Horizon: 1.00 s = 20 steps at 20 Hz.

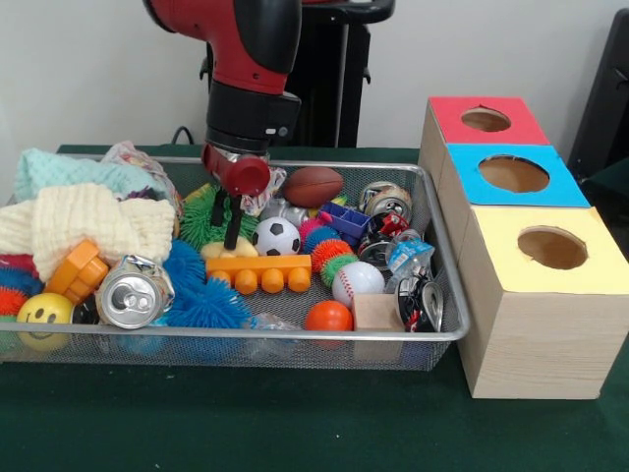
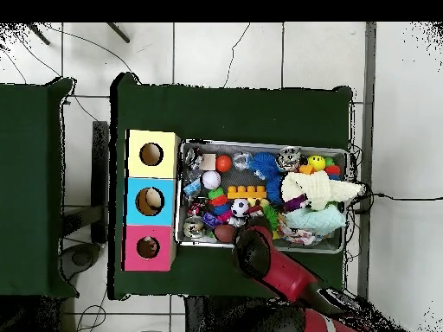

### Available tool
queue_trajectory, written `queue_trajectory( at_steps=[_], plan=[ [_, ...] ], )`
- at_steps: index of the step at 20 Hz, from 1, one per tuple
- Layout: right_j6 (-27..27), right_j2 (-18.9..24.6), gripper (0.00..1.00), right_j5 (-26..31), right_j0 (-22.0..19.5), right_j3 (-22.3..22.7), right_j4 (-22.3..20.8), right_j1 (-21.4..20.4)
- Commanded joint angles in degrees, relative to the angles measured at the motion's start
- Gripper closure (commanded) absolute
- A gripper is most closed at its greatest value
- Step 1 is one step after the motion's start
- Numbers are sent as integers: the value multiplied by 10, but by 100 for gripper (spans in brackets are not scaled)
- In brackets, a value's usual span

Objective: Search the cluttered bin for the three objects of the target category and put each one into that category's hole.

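Front view: fingers (image 1: 225,228) among toys.

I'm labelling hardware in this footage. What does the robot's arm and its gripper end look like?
The arm is glossy red with rounded casings and a black cylindrical wrist section. Below it sits a round dark-red part, and the gripper ends in thin black fingers. No cables are visible on it, but the wrist has small white markings.

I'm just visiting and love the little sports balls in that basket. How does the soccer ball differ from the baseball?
The soccer ball is white with black patches; the baseball is white with red stitching. The soccer ball sits toward the middle of the wire bin, behind the orange toy block, while the baseball lies nearer the front rim, right of that block, beside an orange ball. Both are small, round and mostly white.
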Motion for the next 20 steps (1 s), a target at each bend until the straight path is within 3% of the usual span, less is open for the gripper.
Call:
queue_trajectory(
  at_steps=[1, 11, 20],
  plan=[
    [97, 39, 0, 2, -8, -68, 26, 60],
    [73, 36, 0, 46, 3, -103, 39, 53],
    [56, 29, 0, 45, 10, -145, 37, 87]
  ],
)
